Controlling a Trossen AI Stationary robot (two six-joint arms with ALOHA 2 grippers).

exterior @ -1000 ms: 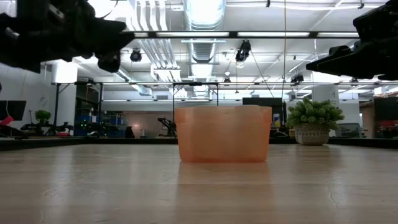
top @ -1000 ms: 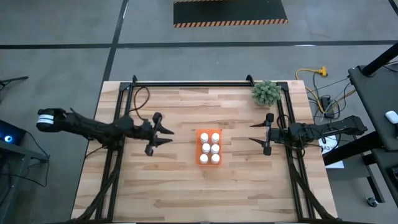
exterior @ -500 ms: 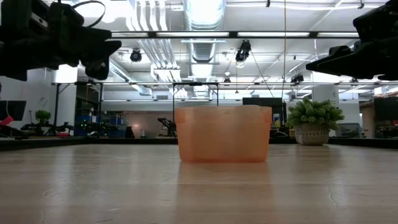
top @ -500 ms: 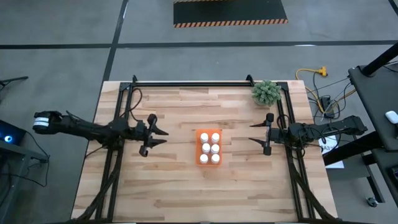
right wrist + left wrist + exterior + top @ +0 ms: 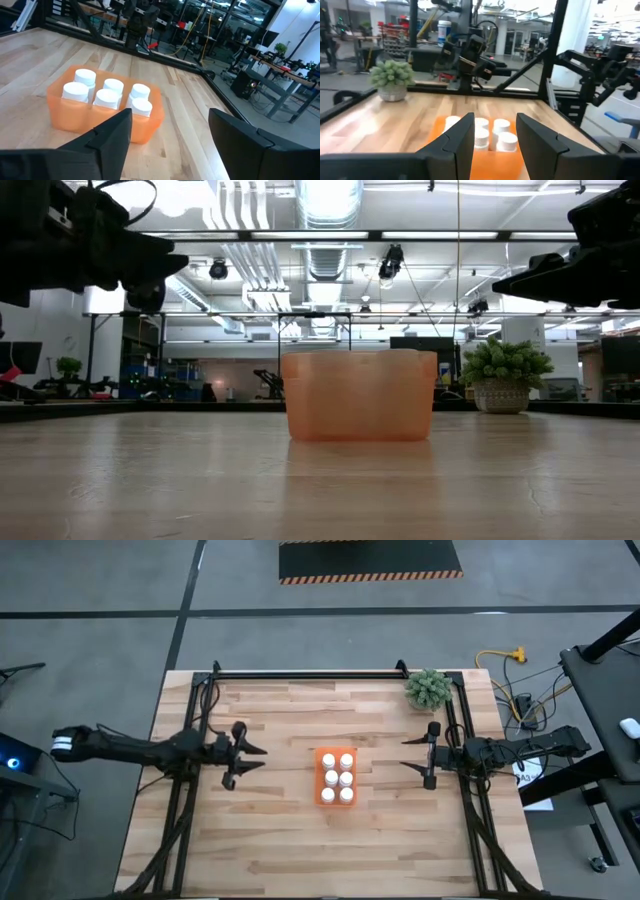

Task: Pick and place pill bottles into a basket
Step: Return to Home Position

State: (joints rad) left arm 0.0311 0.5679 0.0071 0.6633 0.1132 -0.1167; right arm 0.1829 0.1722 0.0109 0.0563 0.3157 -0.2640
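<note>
Two end effectors hung over the surface (image 5: 250,840), one on each side of the basket (image 5: 337,803), and both were empty. The left end effector (image 5: 258,758) had its fingers partly open with nothing between them; it pointed toward the basket from well apart, over the left half of the surface. In its own wrist view the left end effector (image 5: 494,127) showed a fairly narrow gap between its two dark fingers (image 5: 462,137), and the basket lay beyond that gap. The right end effector (image 5: 405,753) was spread wider and held nothing, and it faced the basket from the other side, somewhat nearer. Its wrist view showed the right end effector (image 5: 170,127) with broad fingers (image 5: 112,135) parted and bare wood between them.

Six pill bottles (image 5: 346,777) stood upright inside the orange basket, in two rows of three, white caps up and packed close together. The basket (image 5: 360,395) rested flat near the middle of the surface, touched by neither arm. Farther out, a small green plant (image 5: 428,689) sat at the far right corner of the surface, well apart from the basket.
</note>
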